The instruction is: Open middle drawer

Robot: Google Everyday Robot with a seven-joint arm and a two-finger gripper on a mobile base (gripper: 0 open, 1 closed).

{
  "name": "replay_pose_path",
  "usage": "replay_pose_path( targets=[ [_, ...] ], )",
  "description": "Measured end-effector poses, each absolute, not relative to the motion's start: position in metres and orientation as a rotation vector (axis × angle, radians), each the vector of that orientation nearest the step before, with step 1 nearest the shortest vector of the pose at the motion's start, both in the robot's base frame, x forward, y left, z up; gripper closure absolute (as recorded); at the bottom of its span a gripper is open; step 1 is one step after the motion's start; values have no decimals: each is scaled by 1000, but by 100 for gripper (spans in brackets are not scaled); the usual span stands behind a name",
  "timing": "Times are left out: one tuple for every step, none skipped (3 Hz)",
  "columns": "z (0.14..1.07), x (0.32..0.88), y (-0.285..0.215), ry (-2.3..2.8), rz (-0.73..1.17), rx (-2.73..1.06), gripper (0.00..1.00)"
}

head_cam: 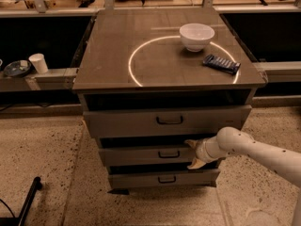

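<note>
Three grey drawers stacked under the worktop (117,55). Second of them the middle drawer (136,157), between the top drawer (122,123) and the bottom drawer (136,180). Flat front facing the camera, long axis running level, left to right. Narrower than the front above, wider than the one below. Small black loop handle (168,154) at mid-front, lying along that same level line. Dark gap showing above the panel's upper edge.

Reaching in from the lower right: the white arm (268,155), low and nearly level, rising slightly toward the drawers, rounded wrist nearest them. At its end the gripper (192,154), pointed left at the right end of the middle drawer's front, well to the right of the handle and off it. Fingers (195,164) spread apart, one tip up at the panel's upper edge by the gap, the other down at its lower edge, the panel's end between them. Touching the panel, by the look of it; squeezing or merely resting against it, cannot tell.

On the worktop: a thin white ring (130,62), a white bowl (196,36) on its far right arc, a dark blue packet (221,64) at the ring's right side, apart from the bowl. Off to the left, on a lower ledge (54,74), a white cup (38,63) beside a dark dish (16,68). Speckled floor (42,145) beneath.
</note>
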State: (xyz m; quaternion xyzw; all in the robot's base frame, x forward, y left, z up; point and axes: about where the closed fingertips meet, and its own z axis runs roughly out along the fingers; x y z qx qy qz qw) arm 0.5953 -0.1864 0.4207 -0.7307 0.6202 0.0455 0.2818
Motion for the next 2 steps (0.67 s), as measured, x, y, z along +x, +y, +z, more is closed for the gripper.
replay_pose_path(
  targets=[
    [426,592,-183,1661,100,-1961,61],
    [432,578,-180,1667,84,-1964,62]
  ],
)
